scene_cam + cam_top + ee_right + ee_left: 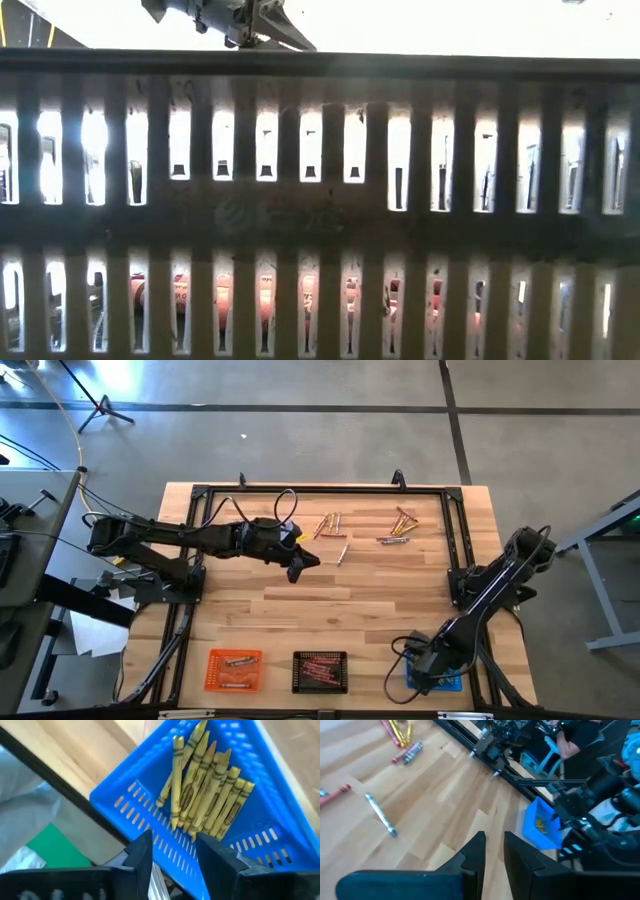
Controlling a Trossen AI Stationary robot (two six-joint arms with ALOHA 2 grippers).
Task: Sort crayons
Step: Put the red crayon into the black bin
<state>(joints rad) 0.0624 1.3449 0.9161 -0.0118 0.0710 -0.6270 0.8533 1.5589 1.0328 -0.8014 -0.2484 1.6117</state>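
My left pincer (303,569) hovers mid-tabletop, its fingers (475,855) a little apart with nothing between them. My right pincer (172,851) hangs released over the blue tray (280,790), which holds a heap of yellow crayons (202,795). Toward the front edge from the left pincer sit the orange tray (233,669) with a few greyish crayons (236,660) and the black tray (320,671) full of red crayons (318,670). Loose crayons (400,525) lie scattered beyond the left pincer on the wooden tabletop (370,610). Grey floor (300,420) surrounds it.
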